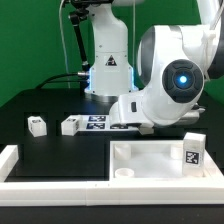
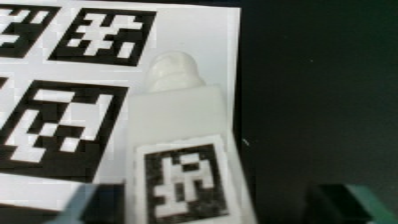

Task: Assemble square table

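Observation:
The square table panel point(image 1: 150, 160) lies at the front on the exterior view's right, and one tagged white leg point(image 1: 192, 152) stands on its right corner. Two more legs point(image 1: 37, 125) point(image 1: 70, 125) lie on the black table at the left. In the wrist view a white leg point(image 2: 178, 150) with a tag on its side lies partly over the marker board point(image 2: 71, 90), its threaded tip pointing away. My gripper point(image 2: 222, 208) is open. The leg's near end lies between the fingers, close to one fingertip point(image 2: 93, 205) and well apart from the other. In the exterior view the gripper's fingers show just below the wrist housing.
White border rails run along the left point(image 1: 8, 160) and front point(image 1: 90, 185) of the black table. The marker board point(image 1: 98, 121) lies in front of the robot base. The arm's bulky wrist housing point(image 1: 175, 80) hangs over the table's middle right.

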`<move>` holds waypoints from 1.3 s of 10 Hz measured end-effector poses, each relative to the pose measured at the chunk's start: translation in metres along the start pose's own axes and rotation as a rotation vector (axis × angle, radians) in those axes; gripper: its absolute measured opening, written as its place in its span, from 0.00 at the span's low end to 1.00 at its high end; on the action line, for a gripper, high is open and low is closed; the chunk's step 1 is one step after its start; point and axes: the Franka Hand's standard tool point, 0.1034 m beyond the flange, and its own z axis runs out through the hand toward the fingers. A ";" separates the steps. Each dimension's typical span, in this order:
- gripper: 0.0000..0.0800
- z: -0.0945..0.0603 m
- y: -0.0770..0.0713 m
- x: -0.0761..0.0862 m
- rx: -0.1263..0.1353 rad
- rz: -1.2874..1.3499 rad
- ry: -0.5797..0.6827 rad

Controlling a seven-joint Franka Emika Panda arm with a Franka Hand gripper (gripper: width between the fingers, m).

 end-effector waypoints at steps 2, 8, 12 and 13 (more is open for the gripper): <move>0.36 0.000 0.001 0.000 0.002 0.002 0.000; 0.36 0.000 0.004 0.000 0.009 0.006 0.000; 0.36 -0.057 0.024 -0.022 0.038 -0.009 0.038; 0.36 -0.065 0.027 -0.032 0.046 0.000 0.045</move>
